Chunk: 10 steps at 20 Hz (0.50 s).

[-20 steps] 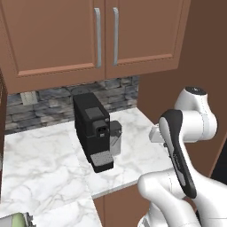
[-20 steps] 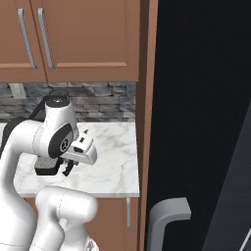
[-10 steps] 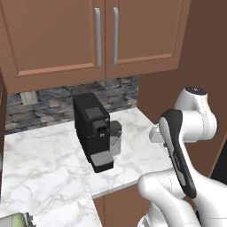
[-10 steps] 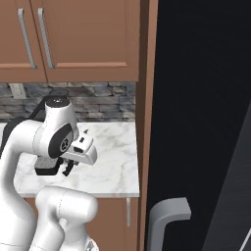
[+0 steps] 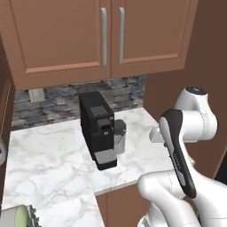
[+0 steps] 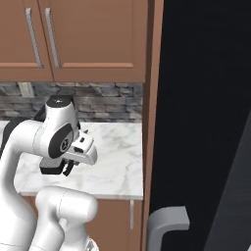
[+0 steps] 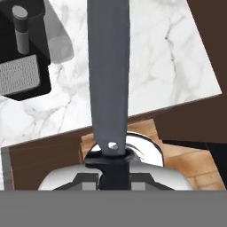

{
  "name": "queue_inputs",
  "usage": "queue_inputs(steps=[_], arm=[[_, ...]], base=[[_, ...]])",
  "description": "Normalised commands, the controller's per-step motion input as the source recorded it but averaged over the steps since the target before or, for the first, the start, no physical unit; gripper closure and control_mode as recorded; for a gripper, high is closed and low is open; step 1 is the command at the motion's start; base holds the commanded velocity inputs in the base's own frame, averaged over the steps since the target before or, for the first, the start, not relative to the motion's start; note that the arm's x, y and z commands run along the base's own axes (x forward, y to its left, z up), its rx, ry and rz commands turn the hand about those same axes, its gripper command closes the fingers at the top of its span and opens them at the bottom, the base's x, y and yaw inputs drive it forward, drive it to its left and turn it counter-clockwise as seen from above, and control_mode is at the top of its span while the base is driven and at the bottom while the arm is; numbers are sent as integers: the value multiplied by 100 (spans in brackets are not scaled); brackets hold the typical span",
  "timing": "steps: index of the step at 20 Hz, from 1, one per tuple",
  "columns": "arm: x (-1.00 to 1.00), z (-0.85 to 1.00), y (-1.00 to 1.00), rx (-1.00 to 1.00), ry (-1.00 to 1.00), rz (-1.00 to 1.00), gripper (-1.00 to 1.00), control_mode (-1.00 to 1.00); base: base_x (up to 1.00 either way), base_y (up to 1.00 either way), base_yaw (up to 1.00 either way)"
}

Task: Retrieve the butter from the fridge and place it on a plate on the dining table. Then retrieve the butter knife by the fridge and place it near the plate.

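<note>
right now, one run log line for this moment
pincer: shut on butter knife | position: above marble counter | nearby: coffee machine | fridge: beside counter

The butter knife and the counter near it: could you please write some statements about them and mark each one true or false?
1. The butter knife points out over the marble counter. True.
2. The butter knife lies flat on the counter. False: it is held in the jaws, above the counter's edge.
3. The coffee machine on the counter is white. False: it is black.
4. The cabinet doors above the counter are closed. True.
</note>
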Motion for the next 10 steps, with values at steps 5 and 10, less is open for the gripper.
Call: queue_inputs(steps=[5, 10], arm=[[0, 0, 0, 0, 0, 0, 100, 100], [0, 0, 0, 0, 0, 0, 100, 100]], base=[[-18, -4, 23], [-26, 0, 35]])
